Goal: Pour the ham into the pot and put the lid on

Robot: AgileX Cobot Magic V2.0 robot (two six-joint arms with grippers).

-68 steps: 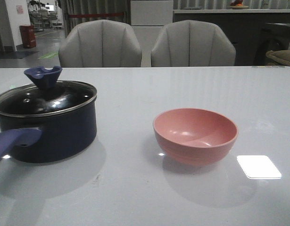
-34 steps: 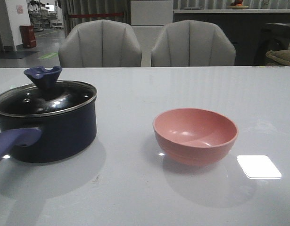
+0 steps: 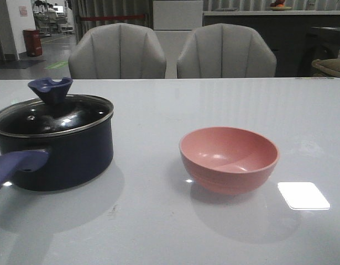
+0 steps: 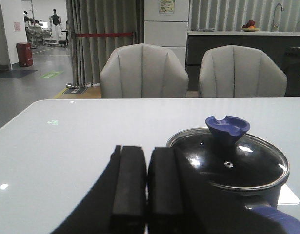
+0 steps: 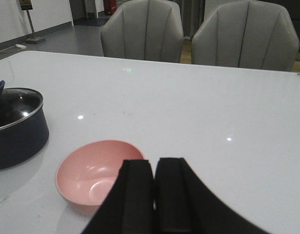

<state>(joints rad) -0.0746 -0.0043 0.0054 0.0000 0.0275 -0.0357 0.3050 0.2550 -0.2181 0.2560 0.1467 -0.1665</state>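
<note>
Black left hand and right hand pressed closed, empty.

Front low; wrists behind, sharing pot, maybe.

White table; lidded pot left; pink bowl right, apart.
</note>
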